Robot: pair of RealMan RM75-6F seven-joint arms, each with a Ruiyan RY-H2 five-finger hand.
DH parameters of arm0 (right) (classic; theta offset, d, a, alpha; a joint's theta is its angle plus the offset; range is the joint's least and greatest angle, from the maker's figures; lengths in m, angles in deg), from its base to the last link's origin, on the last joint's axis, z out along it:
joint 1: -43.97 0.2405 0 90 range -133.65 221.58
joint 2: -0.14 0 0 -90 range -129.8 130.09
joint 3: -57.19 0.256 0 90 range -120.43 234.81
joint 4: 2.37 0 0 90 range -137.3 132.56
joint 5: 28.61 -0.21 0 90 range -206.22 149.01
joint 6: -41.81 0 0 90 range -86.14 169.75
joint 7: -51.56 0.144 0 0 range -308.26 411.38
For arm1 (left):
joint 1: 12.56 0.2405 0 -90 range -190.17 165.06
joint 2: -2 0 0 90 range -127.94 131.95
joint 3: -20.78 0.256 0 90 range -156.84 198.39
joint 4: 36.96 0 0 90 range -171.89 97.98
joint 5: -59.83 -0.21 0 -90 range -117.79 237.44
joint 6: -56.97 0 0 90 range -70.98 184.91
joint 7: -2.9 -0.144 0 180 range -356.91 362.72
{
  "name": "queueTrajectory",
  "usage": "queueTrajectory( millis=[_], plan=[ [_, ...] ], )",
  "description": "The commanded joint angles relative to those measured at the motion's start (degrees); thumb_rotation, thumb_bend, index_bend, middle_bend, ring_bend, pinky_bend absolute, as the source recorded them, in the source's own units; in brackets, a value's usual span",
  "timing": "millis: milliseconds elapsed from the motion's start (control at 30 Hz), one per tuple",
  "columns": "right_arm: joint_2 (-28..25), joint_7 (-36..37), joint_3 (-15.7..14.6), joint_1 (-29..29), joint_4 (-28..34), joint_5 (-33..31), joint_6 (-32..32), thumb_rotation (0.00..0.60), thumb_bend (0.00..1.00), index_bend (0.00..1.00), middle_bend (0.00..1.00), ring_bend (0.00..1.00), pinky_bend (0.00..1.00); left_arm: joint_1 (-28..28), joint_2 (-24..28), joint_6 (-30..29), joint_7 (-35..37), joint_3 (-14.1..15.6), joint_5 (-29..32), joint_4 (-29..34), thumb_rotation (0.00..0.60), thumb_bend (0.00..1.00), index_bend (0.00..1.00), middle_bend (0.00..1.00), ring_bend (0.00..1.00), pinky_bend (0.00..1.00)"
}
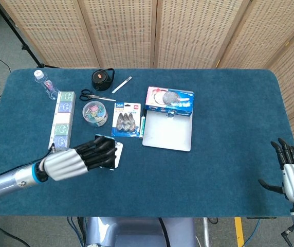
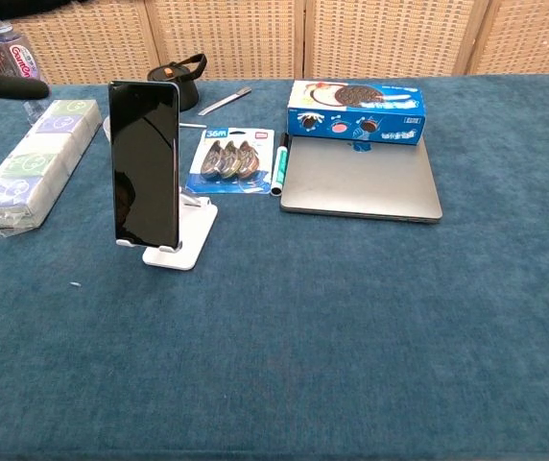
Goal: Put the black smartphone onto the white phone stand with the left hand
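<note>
Head view, left to right. Left hand [image 1: 77, 159]: hovering near the front-left part of the bench [image 1: 229, 170], fingers spread and holding nothing, dark fingertips reaching over the spot where the stand sits and hiding most of it from above.

Black smartphone [image 2: 145, 163]: in the chest view it is standing upright on the white phone stand [image 2: 183, 235], long axis vertical, screen facing the front edge, lower end seated on the stand's lip. No hand is touching it there; only a dark fingertip is showing at the upper-left corner of that view. The phone lies just right of and below the left hand's fingertips, so this hand is by far the nearer one.

Judgement: the placing looks done, and what remains is for the left hand to be drawing clear without brushing the tall, narrow phone, which would tip easily toward the front edge.

Neighbours: a wrapped pack of boxes [image 2: 30, 163] is lying along the left edge, close beside the stand; a card of correction tapes [image 2: 231, 158] is lying just behind it; a closed laptop [image 2: 361, 187] with a blue biscuit box [image 2: 356, 101] is sitting at mid-bench. Open room lies toward the front edge and front-left corner.

Right hand [image 1: 293, 175]: hovering off the front-right corner, fingers apart, holding nothing, well apart from the phone.
</note>
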Motion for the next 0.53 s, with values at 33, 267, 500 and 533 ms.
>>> queueTrajectory(
  millis=[33, 267, 500, 533],
  plan=[
    [0.0, -0.3, -0.1, 0.0, 0.1, 0.2, 0.1, 0.6, 0.0, 0.0, 0.0, 0.0, 0.0, 12.1, 0.3, -7.6, 6.5, -2.9, 13.1, 6.7, 0.6, 0.0, 0.0, 0.0, 0.0, 0.0],
    [0.4, -1.2, -0.4, -0.2, 0.2, 0.7, 0.5, 0.6, 0.0, 0.0, 0.0, 0.0, 0.0, 23.0, -0.2, -7.5, 19.1, -2.8, 26.7, 14.2, 0.6, 0.0, 0.0, 0.0, 0.0, 0.0],
    [0.9, -2.3, -0.6, -0.1, 0.0, 1.0, 0.5, 0.6, 0.0, 0.0, 0.0, 0.0, 0.0, 30.1, -1.1, -4.4, 23.5, -2.8, 36.1, 18.6, 0.6, 0.0, 0.0, 0.0, 0.0, 0.0],
    [1.0, -2.4, -0.6, -0.1, 0.0, 1.0, 0.5, 0.6, 0.0, 0.0, 0.0, 0.0, 0.0, 31.0, -1.0, -3.8, 23.4, -2.6, 37.1, 19.3, 0.6, 0.0, 0.0, 0.0, 0.0, 0.0]
  ],
)
